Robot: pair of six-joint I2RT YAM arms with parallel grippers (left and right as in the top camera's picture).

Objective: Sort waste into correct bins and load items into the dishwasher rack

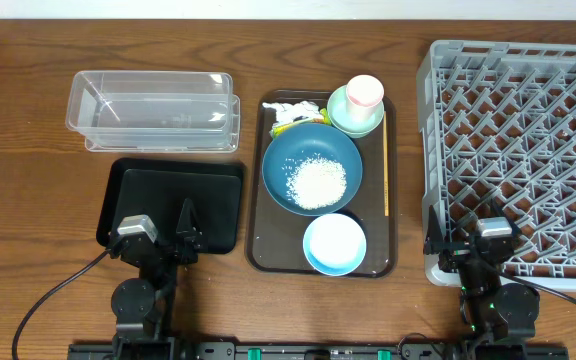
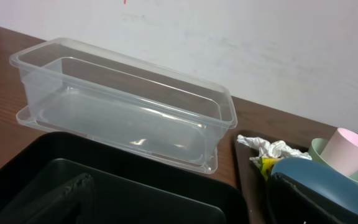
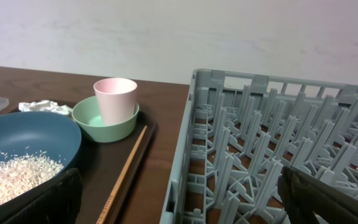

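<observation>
The dark-blue bowl (image 1: pixel 290 152) holds a heap of rice (image 1: pixel 316 182) on the brown serving tray. Behind it lie the crumpled tissue (image 1: pixel 294 107) and the yellow wrapper (image 1: pixel 290 126). The pink cup (image 1: pixel 364 91) stands in the mint-green bowl (image 1: pixel 343 118). The light-blue bowl (image 1: pixel 334 243) is at the tray's front. The clear container (image 1: pixel 153 108) and the black tray (image 1: pixel 173 195) lie to the left, the grey dishwasher rack (image 1: pixel 523 150) to the right. My left gripper (image 1: pixel 173 232) is open and empty over the black tray (image 2: pixel 135 180). My right gripper (image 1: pixel 471 240) is open and empty at the rack's front left corner (image 3: pixel 191 155).
The brown serving tray (image 1: pixel 258 200) sits mid-table between the bins and the rack. A wooden chopstick (image 1: pixel 386 170) lies along its right side and also shows in the right wrist view (image 3: pixel 126 168). A white wall runs behind the table.
</observation>
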